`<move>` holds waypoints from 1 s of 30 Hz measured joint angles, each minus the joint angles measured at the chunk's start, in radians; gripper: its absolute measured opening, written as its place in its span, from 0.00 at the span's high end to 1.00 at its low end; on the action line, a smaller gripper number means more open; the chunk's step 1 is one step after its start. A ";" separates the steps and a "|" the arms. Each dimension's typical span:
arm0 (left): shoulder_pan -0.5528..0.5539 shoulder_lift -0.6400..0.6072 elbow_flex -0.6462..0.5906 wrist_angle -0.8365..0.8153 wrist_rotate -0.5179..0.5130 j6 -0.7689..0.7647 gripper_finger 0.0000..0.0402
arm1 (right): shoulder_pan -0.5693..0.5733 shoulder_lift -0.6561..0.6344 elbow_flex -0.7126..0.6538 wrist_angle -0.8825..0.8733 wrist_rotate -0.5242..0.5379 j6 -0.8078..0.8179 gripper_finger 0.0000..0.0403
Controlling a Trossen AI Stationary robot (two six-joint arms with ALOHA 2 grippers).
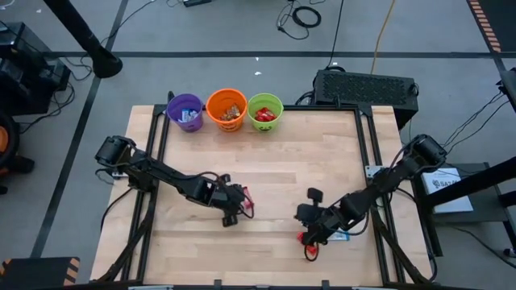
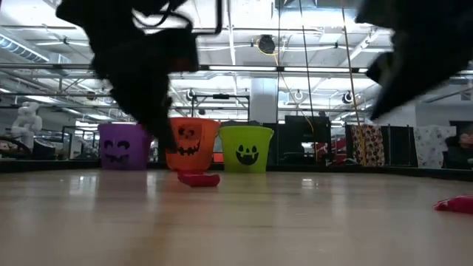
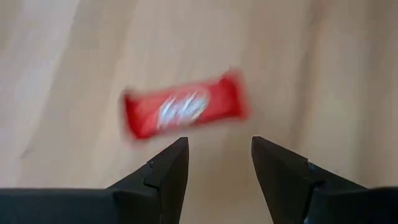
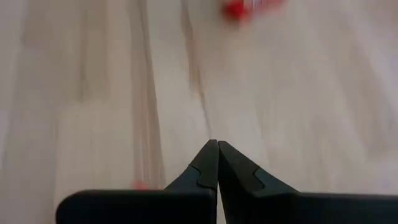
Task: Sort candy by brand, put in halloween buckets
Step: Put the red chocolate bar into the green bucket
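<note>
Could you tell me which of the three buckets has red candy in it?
The lime green bucket, rightmost in the row seen from above, holds red wrappers. The purple bucket shows bluish ones, and the orange bucket in the middle brownish ones.

Light falls evenly from overhead, with rows of ceiling strip lights showing bright in the low view and leaving a pale sheen on the wooden table (image 2: 236, 222), while only soft, short shadows lie under the arms in the high view. In the low view the two arms close to the lens are dark, unfocused silhouettes, and the purple, orange and green buckets (image 2: 189, 144) behind them are fairly sharp. The red candy bar (image 3: 183, 111) in the left wrist view is smeared by blur with its white lettering unreadable, and the red candy (image 4: 245, 7) in the right wrist view is only a soft blotch on washed-out, pale wood grain.
</note>
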State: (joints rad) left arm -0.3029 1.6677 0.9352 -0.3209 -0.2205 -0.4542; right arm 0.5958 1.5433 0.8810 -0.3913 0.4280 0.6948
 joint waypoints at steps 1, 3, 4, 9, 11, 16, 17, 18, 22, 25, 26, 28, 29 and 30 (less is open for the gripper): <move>-0.001 -0.001 0.000 -0.038 -0.012 0.021 0.55 | -0.006 0.003 0.000 0.048 0.026 -0.034 1.00; 0.000 -0.001 0.000 -0.073 -0.042 0.079 0.55 | -0.022 0.016 0.000 0.157 0.093 -0.100 1.00; 0.001 -0.001 0.000 -0.085 -0.065 0.106 0.55 | -0.033 0.028 0.000 0.216 0.127 -0.132 1.00; 0.025 0.025 -0.004 -0.070 -0.159 0.274 0.55 | -0.112 0.143 0.001 0.541 0.103 -0.349 1.00; 0.046 0.033 -0.005 -0.046 -0.169 0.315 0.55 | -0.147 0.204 0.001 0.644 0.040 -0.414 0.99; 0.110 0.065 -0.004 -0.046 -0.117 0.337 0.55 | -0.219 0.337 0.001 0.800 -0.012 -0.584 0.90; 0.121 0.073 -0.004 -0.043 -0.103 0.337 0.55 | -0.231 0.366 0.003 0.818 -0.011 -0.619 0.87; 0.129 0.081 -0.004 -0.045 -0.089 0.336 0.55 | -0.241 0.390 0.009 0.831 -0.008 -0.650 0.85; 0.142 0.111 -0.002 -0.033 -0.067 0.330 0.55 | -0.278 0.475 0.047 0.833 -0.010 -0.714 0.75; 0.140 0.120 -0.002 -0.023 -0.067 0.330 0.55 | -0.289 0.510 0.074 0.831 -0.014 -0.735 0.71; 0.137 0.121 -0.002 -0.023 -0.067 0.329 0.55 | -0.289 0.514 0.082 0.832 -0.014 -0.742 0.70; 0.137 0.121 -0.002 -0.022 -0.068 0.329 0.55 | -0.289 0.518 0.087 0.827 -0.015 -0.763 0.69; 0.137 0.121 -0.002 -0.022 -0.068 0.329 0.55 | -0.289 0.517 0.088 0.824 -0.015 -0.772 0.69; 0.137 0.122 -0.002 -0.022 -0.067 0.329 0.55 | -0.289 0.517 0.089 0.824 -0.016 -0.782 0.69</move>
State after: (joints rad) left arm -0.1658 1.7893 0.9333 -0.3428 -0.2871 -0.1253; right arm 0.3065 2.0602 0.9701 0.4322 0.4122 -0.0873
